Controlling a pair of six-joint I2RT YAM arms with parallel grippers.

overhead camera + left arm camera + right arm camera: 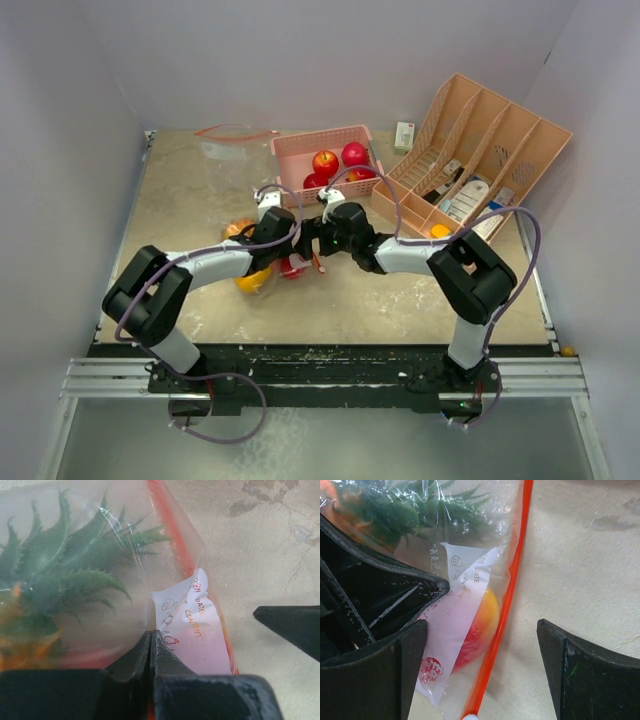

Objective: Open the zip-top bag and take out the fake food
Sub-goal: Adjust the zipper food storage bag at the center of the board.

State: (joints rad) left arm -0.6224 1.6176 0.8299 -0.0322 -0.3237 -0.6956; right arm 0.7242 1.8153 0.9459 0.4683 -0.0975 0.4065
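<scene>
The clear zip-top bag (pixel 125 610) with an orange zip strip (pixel 512 595) lies mid-table. Inside it I see a pineapple's green crown (pixel 65 570), a red-and-yellow fruit (pixel 482 625), a yellow pepper (pixel 252 280) and a red fruit (pixel 290 268). My left gripper (pixel 151 636) is shut on the bag's film beside its white label (pixel 192 625); it also shows in the top view (pixel 290 246). My right gripper (pixel 480 655) is open, its fingers (pixel 590 675) standing either side of the zip strip, close to the left gripper; it also shows in the top view (pixel 318 236).
A pink basket (pixel 300 146) holding red fruits (pixel 325 160) stands just behind the grippers. A second, flat zip bag (pixel 235 140) lies at the back left. A peach divided organizer (pixel 500 140) with bottles and cartons fills the right. A small white carton (pixel 404 135) sits just left of it.
</scene>
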